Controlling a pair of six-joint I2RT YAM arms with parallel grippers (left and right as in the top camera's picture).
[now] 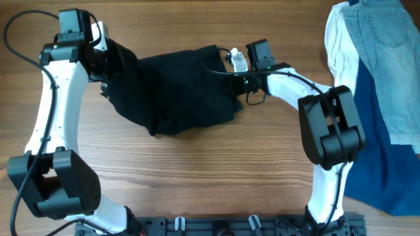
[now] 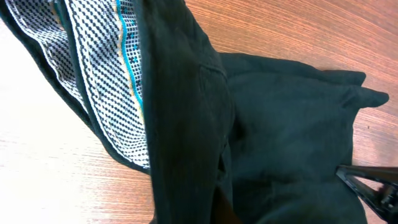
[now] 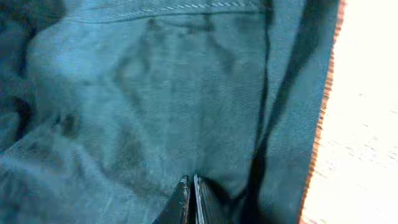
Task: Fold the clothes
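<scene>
Pinching clothes (image 1: 177, 85), right end effector (image 3: 189, 185) closed.

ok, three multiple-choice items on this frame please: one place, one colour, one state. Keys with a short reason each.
1. In the overhead view, where does the light-blue denim piece lie relative to the black soft-fabric garment?
A. Underneath it
B. Apart from it, at the wooden table's right edge
C. On its left, at the table's left edge

2. What colour is the lining inside the garment's waistband?
A. Whitish with a dark dotted weave and a blue stripe
B. Solid red
C. Plain yellow

3. How does the right gripper stand?
A. Wide open over bare wood
B. Shut on the denim
C. Shut, in the black fabric

Answers:
1 B: the denim sits far right, with bare wood between it and the garment.
2 A: the left wrist view shows the weave and stripe close up.
3 C: the right wrist view shows the fingers pressed together amid dark cloth.
</scene>
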